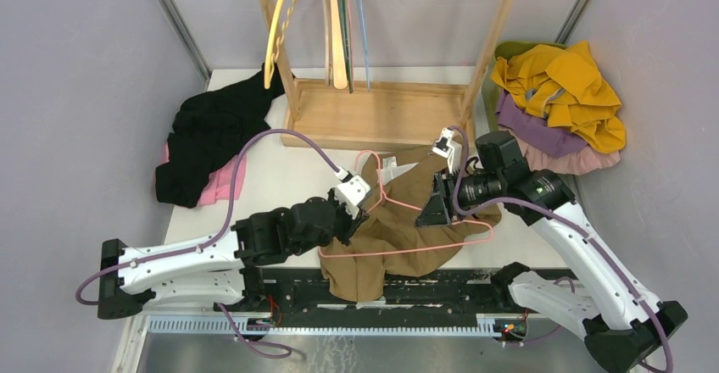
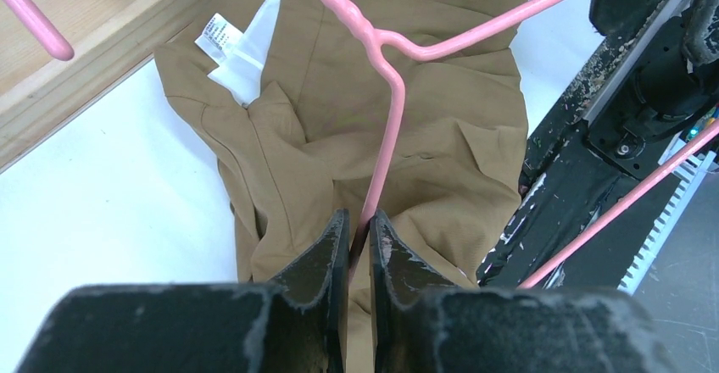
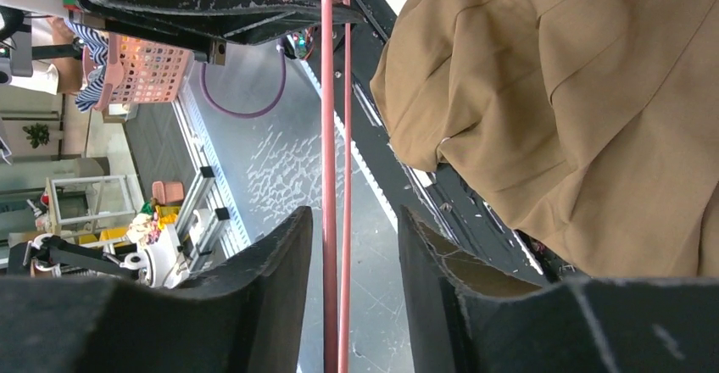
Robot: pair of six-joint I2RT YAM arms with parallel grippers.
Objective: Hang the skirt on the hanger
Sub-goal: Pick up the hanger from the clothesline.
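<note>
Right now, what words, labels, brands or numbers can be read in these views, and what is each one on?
White tag sewn into the brown skirt: a few printed lines, too small and blurred to read.
No text shows on the pink hanger or the wooden rack.
Nothing else legible in any view.

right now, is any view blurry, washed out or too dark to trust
top view: even soft light, sharp, only faint shadows; left wrist: left fingers blurred close to the lens, skirt and hanger crisp, table bright and flat; right wrist: right fingers dark and soft, hanger wire shaded to dark red.
</note>
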